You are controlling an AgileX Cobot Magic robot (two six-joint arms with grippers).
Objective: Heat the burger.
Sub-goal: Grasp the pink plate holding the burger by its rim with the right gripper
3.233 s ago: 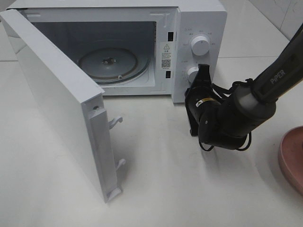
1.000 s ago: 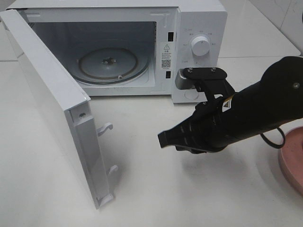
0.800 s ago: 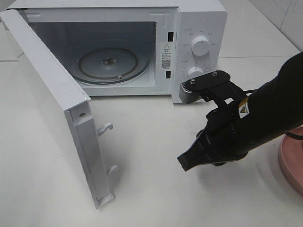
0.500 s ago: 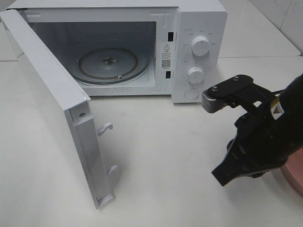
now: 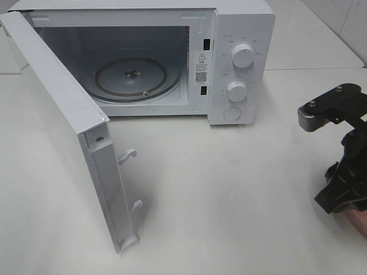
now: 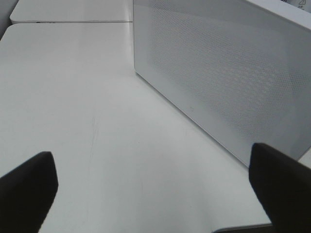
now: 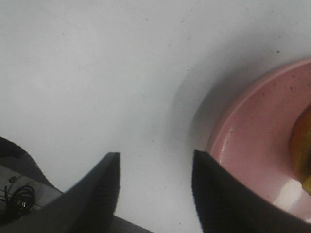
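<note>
Only a golden-orange sliver of the burger point(image 7: 303, 148) shows in the right wrist view, lying on the pink plate point(image 7: 252, 145). My right gripper point(image 7: 155, 187) is open just beside the plate's rim, with bare table between its fingers. In the high view the right gripper point(image 5: 338, 192) hangs low at the far right, over the plate's edge point(image 5: 361, 220). The white microwave point(image 5: 241, 34) stands at the back with its door point(image 5: 63, 126) swung wide to the left and its glass turntable point(image 5: 137, 77) bare. My left gripper point(image 6: 153, 189) is open wide, facing the door's outer face point(image 6: 228, 73).
Two knobs point(image 5: 242, 55) and a round button sit on the microwave's panel. The open door juts far forward over the left of the white table point(image 5: 218, 189). A table seam point(image 6: 73, 22) runs behind the left gripper's area.
My right gripper has swung from in front of the microwave across to the right, down by the pink plate, and its jaws have parted. The left gripper's opening is unchanged.
</note>
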